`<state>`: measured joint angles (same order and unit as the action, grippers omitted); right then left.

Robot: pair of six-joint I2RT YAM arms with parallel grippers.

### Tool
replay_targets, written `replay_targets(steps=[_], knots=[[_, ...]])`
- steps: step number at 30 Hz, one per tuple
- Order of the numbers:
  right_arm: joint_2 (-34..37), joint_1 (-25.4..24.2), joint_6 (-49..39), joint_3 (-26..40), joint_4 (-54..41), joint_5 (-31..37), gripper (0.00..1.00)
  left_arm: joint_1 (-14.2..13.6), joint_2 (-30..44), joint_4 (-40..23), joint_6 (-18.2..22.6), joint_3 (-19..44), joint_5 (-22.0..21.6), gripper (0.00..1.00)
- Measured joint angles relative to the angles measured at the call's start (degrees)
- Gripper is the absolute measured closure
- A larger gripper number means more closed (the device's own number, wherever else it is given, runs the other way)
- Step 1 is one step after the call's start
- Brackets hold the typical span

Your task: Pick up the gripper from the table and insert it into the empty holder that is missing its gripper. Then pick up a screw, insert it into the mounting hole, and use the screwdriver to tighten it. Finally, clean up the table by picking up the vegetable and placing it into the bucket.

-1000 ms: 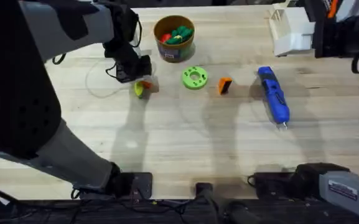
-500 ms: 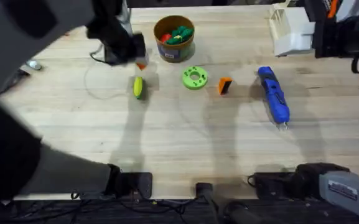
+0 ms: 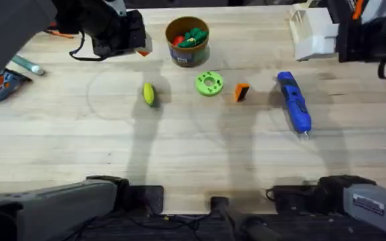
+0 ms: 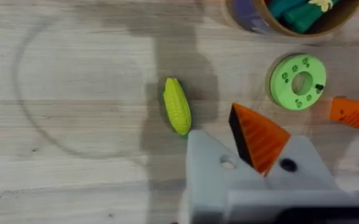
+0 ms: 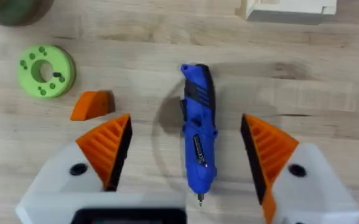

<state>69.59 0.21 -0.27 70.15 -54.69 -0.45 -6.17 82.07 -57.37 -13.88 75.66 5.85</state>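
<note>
Your left gripper (image 3: 141,50) is lifting away from the vegetable (image 3: 148,94), now sitting beside the bucket (image 3: 186,41); you're seeing only one orange pad (image 4: 257,137), so its state can't be told. That yellow ribbed vegetable is lying alone left of the green ring disc (image 3: 209,84). Right of the disc, the orange wedge gripper (image 3: 242,92) is resting, then the blue screwdriver (image 3: 294,102). Your right gripper (image 5: 185,152) is spreading wide over the screwdriver. The white holder (image 3: 313,31) is possibly part-hidden.
</note>
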Motion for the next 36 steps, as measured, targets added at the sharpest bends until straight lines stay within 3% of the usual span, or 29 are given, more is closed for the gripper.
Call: replay_targets(steps=[2, 3, 8, 9, 10, 17, 25, 36], knots=[[0.01, 0.0, -0.01, 0.0, 0.01, 0.0, 0.009, 0.0, -0.01, -0.26, 0.09, 0.0, -0.09, 0.985], [0.01, 0.0, 0.01, 0.0, 0.01, 0.0, 0.011, 0.0, -0.01, -0.28, 0.37, 0.0, -0.15, 0.932], [0.01, 0.0, 0.01, 0.0, 0.01, 0.0, 0.01, 0.0, -0.01, -0.3, 0.33, 0.0, -0.94, 0.151], [0.01, 0.0, 0.0, 0.0, -0.01, 0.0, 0.01, 0.0, -0.01, -0.29, 0.18, 0.0, -0.97, 0.054], [0.01, 0.0, 0.01, 0.0, -0.01, 0.0, 0.01, 0.0, -0.01, -0.28, 0.27, 0.0, -1.0, 0.027], [0.01, -0.02, -0.01, 0.0, -0.64, 0.0, 0.009, 0.0, -0.01, -0.25, 2.3, 0.0, -1.16, 0.015], [0.01, -0.01, -0.01, 0.0, -0.64, 0.0, 0.007, 0.0, -0.01, 0.62, 10.68, 0.0, -1.16, 0.015], [0.01, 0.0, 0.01, 0.0, -0.64, 0.0, 0.011, 0.0, -0.01, 5.53, 15.84, 0.0, -0.57, 0.015]])
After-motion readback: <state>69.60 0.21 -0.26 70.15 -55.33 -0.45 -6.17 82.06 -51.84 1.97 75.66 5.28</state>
